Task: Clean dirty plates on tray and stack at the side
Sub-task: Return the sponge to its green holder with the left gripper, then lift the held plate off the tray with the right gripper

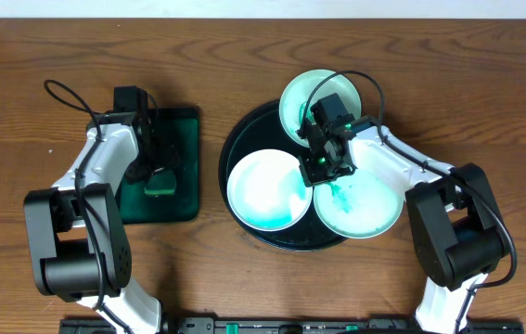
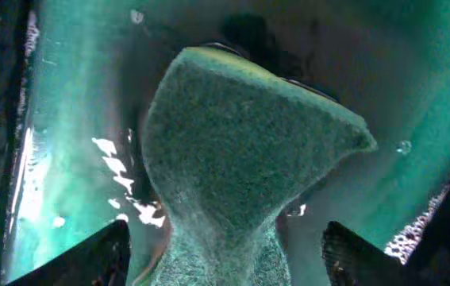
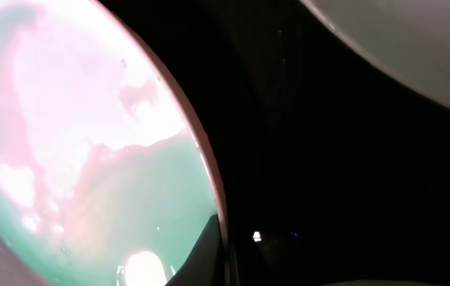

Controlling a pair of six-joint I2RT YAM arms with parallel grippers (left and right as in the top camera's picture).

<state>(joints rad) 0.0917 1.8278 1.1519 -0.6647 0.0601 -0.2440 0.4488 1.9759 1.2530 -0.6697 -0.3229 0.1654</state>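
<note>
My left pincer (image 1: 156, 176) is open at the sponge (image 2: 240, 159) over the green tray (image 1: 181, 130). On the black tray (image 1: 237, 139) I see the first plate (image 1: 298, 97) at 12 o'clock, the second plate (image 1: 263, 190) at 8, a smeared third plate (image 1: 365, 206) at 4. My right pincer (image 1: 323, 167) sits between them; I cannot tell its grip

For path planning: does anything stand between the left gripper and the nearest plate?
Only the green tray's edge, the tabletop and the black tray's rim lie between the left gripper and left plate.
</note>
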